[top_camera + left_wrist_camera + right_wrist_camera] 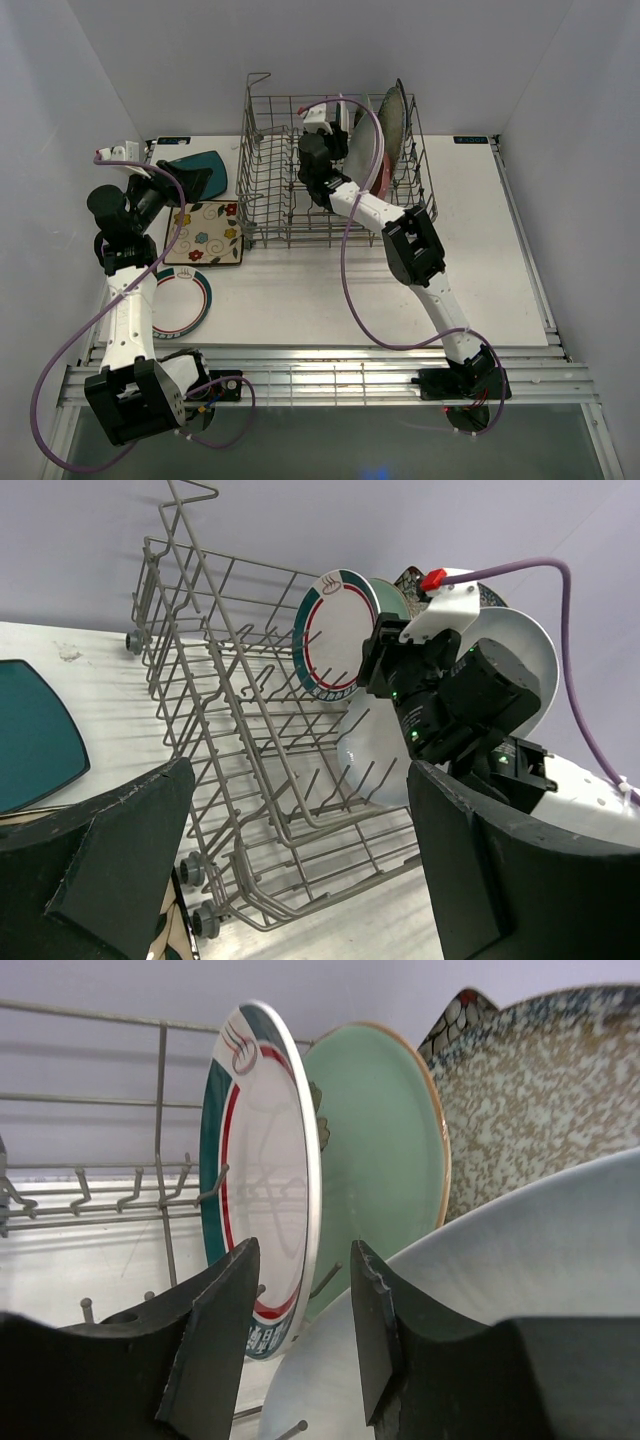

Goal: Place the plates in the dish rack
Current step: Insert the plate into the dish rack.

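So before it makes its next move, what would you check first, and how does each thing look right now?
1. Red-and-teal rimmed plate stands upright in the dish rack: ok.
2. Right gripper open, not pinching that plate: ok.
3. Left gripper open and empty: ok.
4. Free tines in the rack's left half: ok.
5. All plates loaded: not ok. The teal square plate, floral square plate and second rimmed plate lie on the table.
6. Standing plate firmly seated between tines: cannot tell.
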Robot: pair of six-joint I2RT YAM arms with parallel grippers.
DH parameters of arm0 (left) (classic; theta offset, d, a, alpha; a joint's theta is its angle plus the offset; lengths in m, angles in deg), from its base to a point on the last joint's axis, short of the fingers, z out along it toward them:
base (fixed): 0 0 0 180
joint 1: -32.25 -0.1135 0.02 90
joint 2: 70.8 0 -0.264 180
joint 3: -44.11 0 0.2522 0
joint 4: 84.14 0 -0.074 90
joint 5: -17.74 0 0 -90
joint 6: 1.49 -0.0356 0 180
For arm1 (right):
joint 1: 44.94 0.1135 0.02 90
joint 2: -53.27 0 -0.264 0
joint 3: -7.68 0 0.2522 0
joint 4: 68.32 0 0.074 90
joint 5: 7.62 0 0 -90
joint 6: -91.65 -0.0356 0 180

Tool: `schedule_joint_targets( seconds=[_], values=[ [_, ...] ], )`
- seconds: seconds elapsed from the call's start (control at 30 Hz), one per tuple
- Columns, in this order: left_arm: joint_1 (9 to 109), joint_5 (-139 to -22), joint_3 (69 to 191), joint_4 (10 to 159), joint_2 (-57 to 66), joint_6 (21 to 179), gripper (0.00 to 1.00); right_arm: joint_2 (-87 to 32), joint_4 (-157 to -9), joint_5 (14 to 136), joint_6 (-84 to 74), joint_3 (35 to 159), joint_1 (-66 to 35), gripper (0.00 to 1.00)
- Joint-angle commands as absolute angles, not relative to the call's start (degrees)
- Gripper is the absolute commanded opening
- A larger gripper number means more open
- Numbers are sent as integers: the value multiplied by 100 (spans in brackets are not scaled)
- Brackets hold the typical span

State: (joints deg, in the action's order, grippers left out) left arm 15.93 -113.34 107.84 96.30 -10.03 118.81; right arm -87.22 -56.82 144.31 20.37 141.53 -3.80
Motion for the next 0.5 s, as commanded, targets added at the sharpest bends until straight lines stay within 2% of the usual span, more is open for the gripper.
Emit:
schedule_joint_targets(
  seconds=[0.0,0.17,0.47],
  values=[
    [1616,-11383,10726,9687,-1086,11742,98,-8191,-5308,14409,2256,14255,-293,47],
    [1607,-11348,10726,9687,-1007,11664,98,-8201,-5316,14347,2512,14651,-223,46],
    [1616,-10865,10647,9696,-928,11189,98,-7190,-5527,14022,1906,13509,-91,39]
  ],
)
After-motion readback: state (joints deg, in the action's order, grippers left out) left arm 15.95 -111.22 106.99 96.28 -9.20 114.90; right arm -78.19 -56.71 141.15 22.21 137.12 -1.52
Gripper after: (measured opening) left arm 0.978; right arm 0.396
